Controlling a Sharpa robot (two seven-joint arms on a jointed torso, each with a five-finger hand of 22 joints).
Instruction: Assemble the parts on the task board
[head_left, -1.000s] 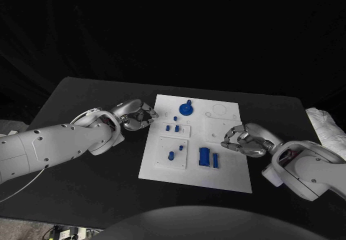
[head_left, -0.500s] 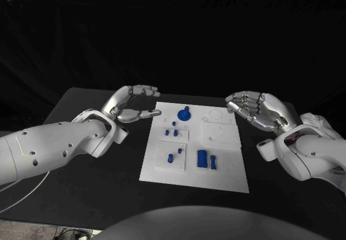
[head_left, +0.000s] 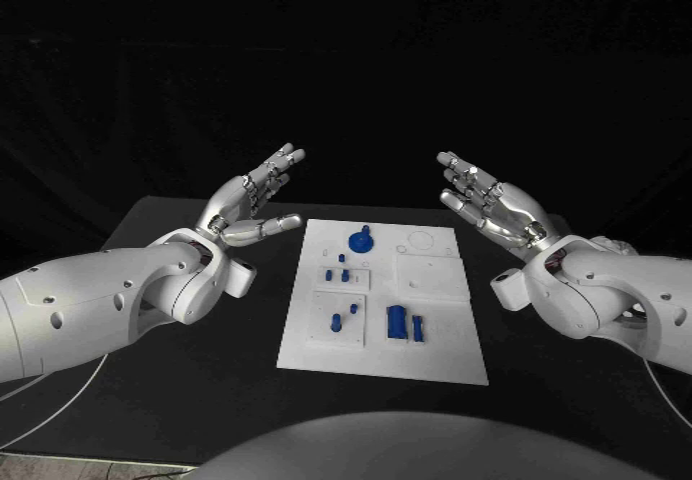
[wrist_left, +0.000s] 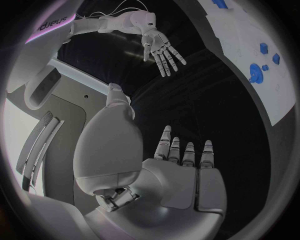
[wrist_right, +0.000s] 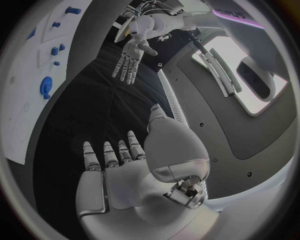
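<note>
— What are you seeing on the left?

— I'm holding the left hand raised above the surface, off the board's left edge, fingers spread flat and grasping nothing.

— And the board?

— The task board is lying in the middle of the surface. Blue parts are sitting on it: a round knobbed part near the far edge, small pegs below it, another peg on the near left panel, and a block with a thin bar just beside it. I'm not able to tell whether these are seated for good or waiting to be placed; this fits either a start or a finish.

— Right side?

— The right hand is hovering above the board's far right corner, also spread and released.

— Advice for working here?

— I'm judging that any reach should come straight down from above, since the parts are standing close together and a sweeping finger could knock a neighbour. Nothing is standing between either hand and the board.
</note>
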